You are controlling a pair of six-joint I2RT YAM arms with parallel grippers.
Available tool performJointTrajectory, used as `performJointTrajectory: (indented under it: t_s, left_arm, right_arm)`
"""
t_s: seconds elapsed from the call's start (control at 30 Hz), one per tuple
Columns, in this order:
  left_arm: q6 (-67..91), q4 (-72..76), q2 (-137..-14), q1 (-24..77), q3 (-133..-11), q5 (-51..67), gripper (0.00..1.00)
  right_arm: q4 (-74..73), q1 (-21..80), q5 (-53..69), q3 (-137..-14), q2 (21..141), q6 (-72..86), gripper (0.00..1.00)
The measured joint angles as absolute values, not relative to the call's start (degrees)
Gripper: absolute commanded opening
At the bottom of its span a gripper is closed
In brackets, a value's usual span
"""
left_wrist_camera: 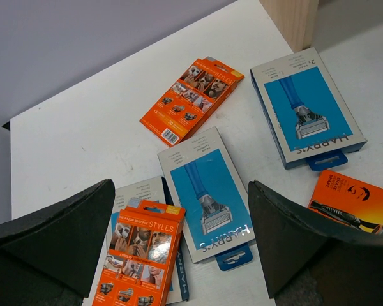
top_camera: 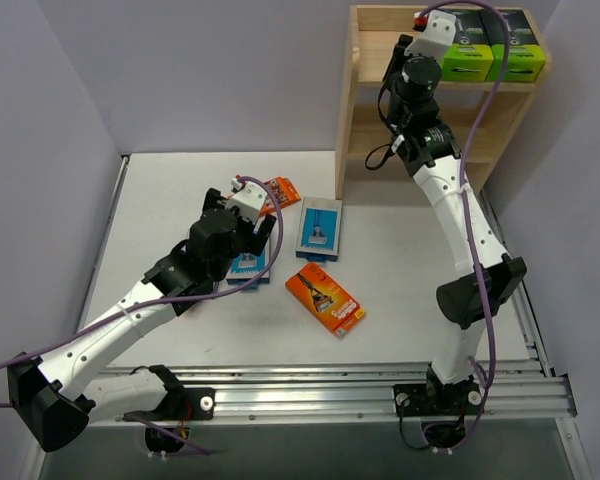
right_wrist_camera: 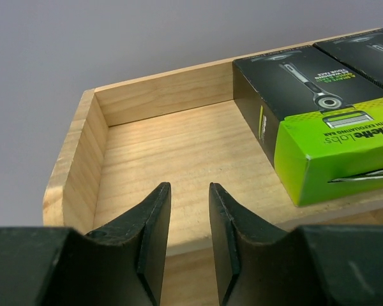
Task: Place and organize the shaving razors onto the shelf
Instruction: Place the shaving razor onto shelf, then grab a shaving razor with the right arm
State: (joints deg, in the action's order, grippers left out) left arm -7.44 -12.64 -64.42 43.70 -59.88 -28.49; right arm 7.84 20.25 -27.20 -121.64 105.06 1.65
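Left pincer (left_wrist_camera: 180,183) gapes empty over crowded light-blue card (left_wrist_camera: 207,191) and orange pack (left_wrist_camera: 140,255); I risk dragging both. Right pincer (right_wrist_camera: 188,186) narrowed, empty.

From above, your left arm (top_camera: 130,315) covers most of a light-blue card (top_camera: 248,266) and part of the orange pack (top_camera: 283,190) at its 1 o'clock. Your right arm (top_camera: 450,200) masks the shelf (top_camera: 352,90) at its 10 o'clock; a red scrap (top_camera: 420,18) there is too small to name. Left wrist view: a second orange pack (left_wrist_camera: 140,255) runs off at 6 o'clock; a third orange pack (left_wrist_camera: 357,201) is cut at 3 o'clock. Right wrist view: one black box (right_wrist_camera: 364,48) runs off at 2 o'clock.
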Motion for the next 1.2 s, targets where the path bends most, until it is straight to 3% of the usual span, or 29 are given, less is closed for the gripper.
performJointTrajectory:
  t_s: [0.4,1.2]
  left_arm:
    - [-6.09,-12.73,-64.42,43.97,-59.88,-25.78,0.94]
    - [-6.02,-12.93,-66.52,44.21,-59.88,-25.12,0.94]
  right_arm:
    - [7.66,19.92,-31.83,-136.33,117.60,-2.96,0.29]
    - [10.41,13.56,-33.01,-141.05,125.29,-1.78,0.30]
